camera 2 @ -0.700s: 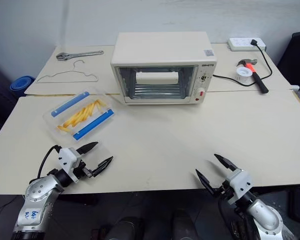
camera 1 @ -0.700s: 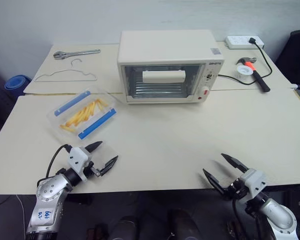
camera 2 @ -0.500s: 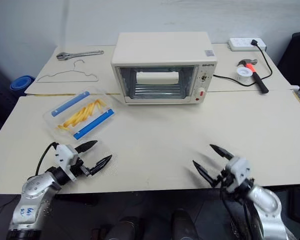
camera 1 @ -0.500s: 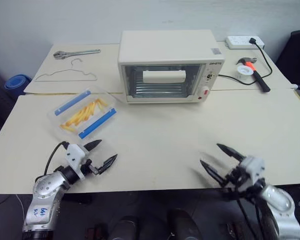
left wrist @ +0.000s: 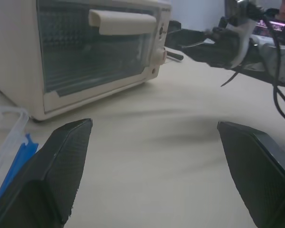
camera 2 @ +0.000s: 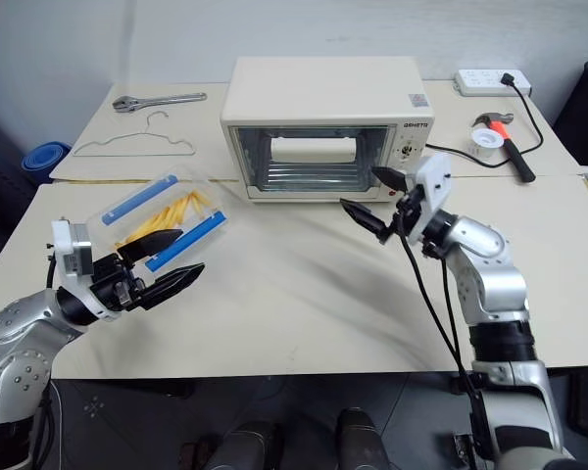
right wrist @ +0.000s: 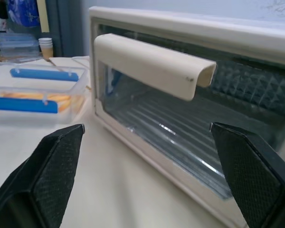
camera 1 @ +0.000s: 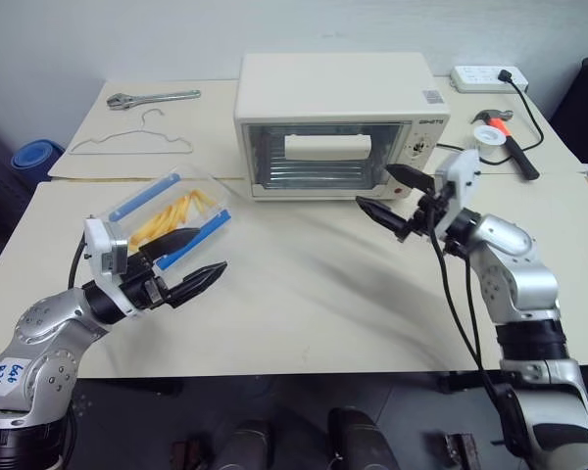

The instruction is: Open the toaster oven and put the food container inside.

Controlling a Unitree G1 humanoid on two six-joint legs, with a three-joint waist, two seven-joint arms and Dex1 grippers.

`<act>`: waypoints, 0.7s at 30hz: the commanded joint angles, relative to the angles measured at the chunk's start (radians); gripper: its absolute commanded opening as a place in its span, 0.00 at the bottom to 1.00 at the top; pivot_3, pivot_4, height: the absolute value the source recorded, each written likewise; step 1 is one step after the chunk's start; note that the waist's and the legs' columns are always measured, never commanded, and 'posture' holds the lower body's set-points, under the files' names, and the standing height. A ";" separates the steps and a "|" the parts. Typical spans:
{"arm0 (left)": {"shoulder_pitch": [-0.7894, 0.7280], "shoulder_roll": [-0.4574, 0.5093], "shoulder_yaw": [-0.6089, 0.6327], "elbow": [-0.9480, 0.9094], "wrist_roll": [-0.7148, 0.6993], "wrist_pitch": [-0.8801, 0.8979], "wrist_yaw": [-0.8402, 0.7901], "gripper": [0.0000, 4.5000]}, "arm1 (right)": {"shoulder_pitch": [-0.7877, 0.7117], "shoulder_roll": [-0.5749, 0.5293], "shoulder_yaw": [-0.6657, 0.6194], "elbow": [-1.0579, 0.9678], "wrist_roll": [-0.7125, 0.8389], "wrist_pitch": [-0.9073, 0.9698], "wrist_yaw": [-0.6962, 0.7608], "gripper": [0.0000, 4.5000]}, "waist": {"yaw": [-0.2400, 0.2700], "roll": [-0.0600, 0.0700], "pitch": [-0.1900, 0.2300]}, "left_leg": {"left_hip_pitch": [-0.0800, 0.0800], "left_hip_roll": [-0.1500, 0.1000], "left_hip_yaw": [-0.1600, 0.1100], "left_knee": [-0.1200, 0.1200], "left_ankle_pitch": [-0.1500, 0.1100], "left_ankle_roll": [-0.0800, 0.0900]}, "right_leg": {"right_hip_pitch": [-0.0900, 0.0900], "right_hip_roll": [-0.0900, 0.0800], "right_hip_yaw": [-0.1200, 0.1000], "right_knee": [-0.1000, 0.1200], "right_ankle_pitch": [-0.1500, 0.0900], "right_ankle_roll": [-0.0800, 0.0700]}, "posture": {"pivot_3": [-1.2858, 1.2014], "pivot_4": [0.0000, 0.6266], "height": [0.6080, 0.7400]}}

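Hovering released, right end effector just right of the cream-white boxy toaster oven's horizontal bar handle, seemingly nearer than released left end effector.

Head cams look down; wrist cams low, both facing toaster oven.

Both arms raised over the table, elbows bent. Left gripper held low on the robot's left, black fingers spread wide, pointing forward and inward toward the right; nothing between them. Right gripper reaches further forward, fingers likewise wide apart and empty, pointing inward to the left. Right forearm slants up from the elbow, a black cable hanging along it. Wrist roll on the left hard to judge, probably partly rolled.
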 commanded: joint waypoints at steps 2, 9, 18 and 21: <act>0.030 -0.028 -0.015 -0.050 0.018 -0.007 0.033 1.00 | -0.075 0.064 0.021 0.022 -0.021 -0.039 0.011 0.98 | -0.003 0.000 0.000 | -0.001 0.000 0.001 0.000 0.000 0.000 | -0.003 0.000 0.000 0.001 0.000 0.000 | 0.52 0.24 1.00; 0.006 -0.049 -0.033 -0.054 0.038 -0.007 0.068 1.00 | -0.095 0.113 0.038 0.024 -0.032 -0.106 0.077 0.98 | -0.009 0.000 0.000 | -0.003 0.000 0.003 0.002 0.000 -0.001 | -0.005 0.000 0.000 0.006 0.000 0.000 | 0.52 0.24 1.00; -0.032 -0.033 -0.019 -0.033 0.017 0.017 0.068 1.00 | 0.046 0.070 -0.009 -0.099 -0.004 -0.004 0.072 0.98 | -0.003 -0.001 0.000 | -0.003 -0.001 0.003 0.003 0.000 -0.001 | -0.006 0.000 0.001 0.006 0.000 0.000 | 0.52 0.24 1.00; -0.038 -0.026 -0.027 -0.030 0.013 0.019 0.037 1.00 | 0.008 0.070 -0.040 -0.039 -0.030 -0.009 0.011 0.98 | -0.004 -0.001 0.000 | -0.003 0.000 0.003 0.003 0.000 -0.001 | -0.007 0.000 0.001 0.007 0.000 0.000 | 0.52 0.24 1.00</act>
